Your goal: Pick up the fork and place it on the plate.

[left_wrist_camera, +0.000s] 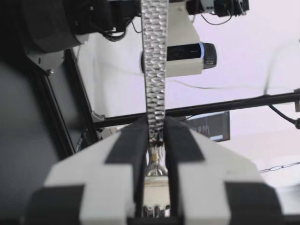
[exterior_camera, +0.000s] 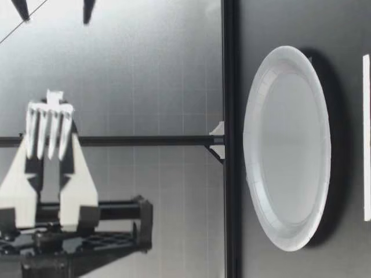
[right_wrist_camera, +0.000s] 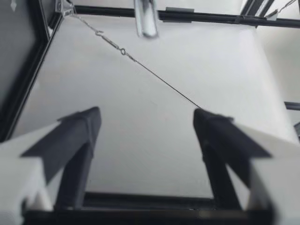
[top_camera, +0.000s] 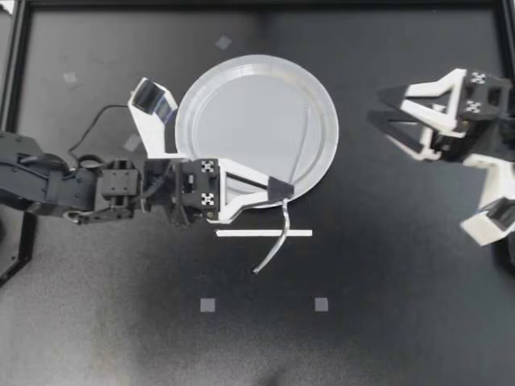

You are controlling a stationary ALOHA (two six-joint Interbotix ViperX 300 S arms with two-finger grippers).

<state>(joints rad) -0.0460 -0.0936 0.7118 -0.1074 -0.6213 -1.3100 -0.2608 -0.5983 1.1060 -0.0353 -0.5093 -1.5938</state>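
The fork (top_camera: pixel 273 251) is held off the counter (top_camera: pixel 402 265), its long axis running near to far. The handle points away over the right side of the plate (top_camera: pixel 233 112), and the tines point toward the near edge. My left claw (top_camera: pixel 282 190) is clamped on the fork's middle, while my right claw (top_camera: pixel 376 107), well to the right, stands wide apart, holding nothing.

This is a robotics lab bench. A matte black tabletop (top_camera: pixel 402 322) is boxed in by black metal rails (top_camera: pixel 16 56) along the frame's left edge, with grey tape squares (top_camera: pixel 208 305) stuck at lower centre. The left wrist view shows a mounted camera (left_wrist_camera: pixel 185 54) and trailing cables (left_wrist_camera: pixel 281 114).
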